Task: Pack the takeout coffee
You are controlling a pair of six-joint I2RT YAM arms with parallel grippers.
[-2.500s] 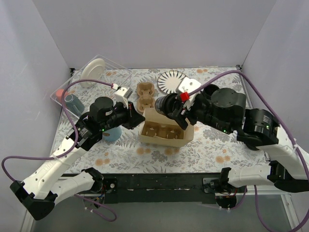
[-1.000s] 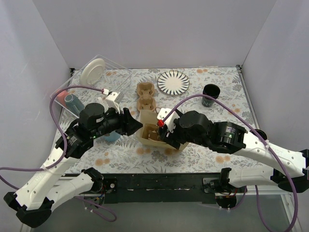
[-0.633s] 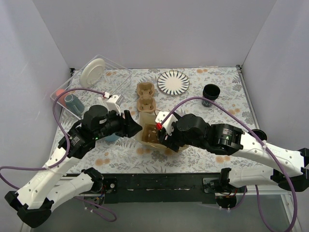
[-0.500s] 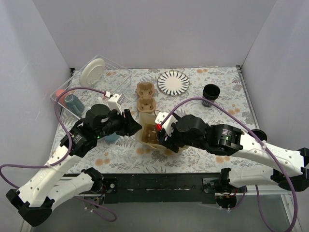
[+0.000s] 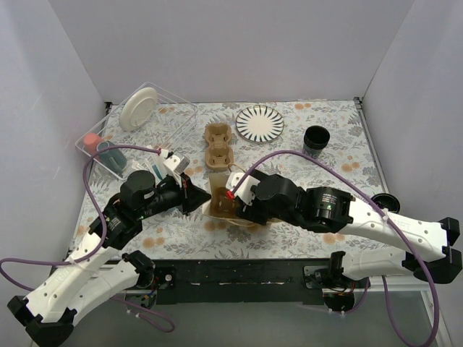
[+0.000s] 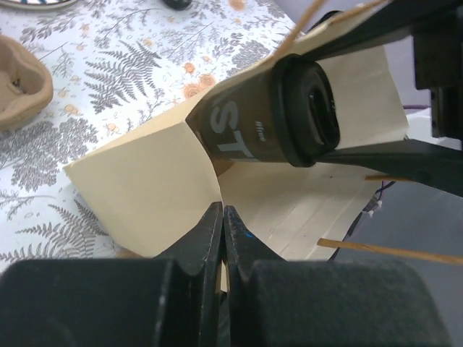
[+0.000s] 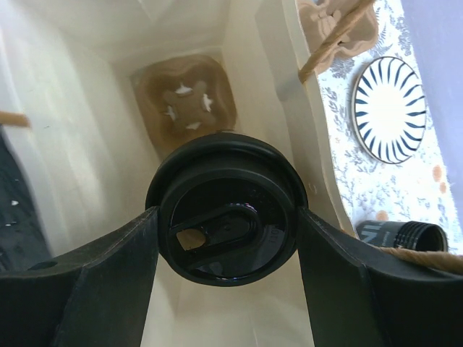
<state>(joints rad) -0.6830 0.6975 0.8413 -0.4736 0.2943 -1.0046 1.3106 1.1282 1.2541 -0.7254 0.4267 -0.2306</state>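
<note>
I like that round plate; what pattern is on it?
The plate is white with dark radiating stripes; right wrist view shows it best.

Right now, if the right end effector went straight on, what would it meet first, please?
Probably the cardboard carrier on the paper bag's floor, beyond the coffee cup the right end effector grips; depth unclear.

Coffee cup (image 6: 242,134) side reads "ST"
</note>
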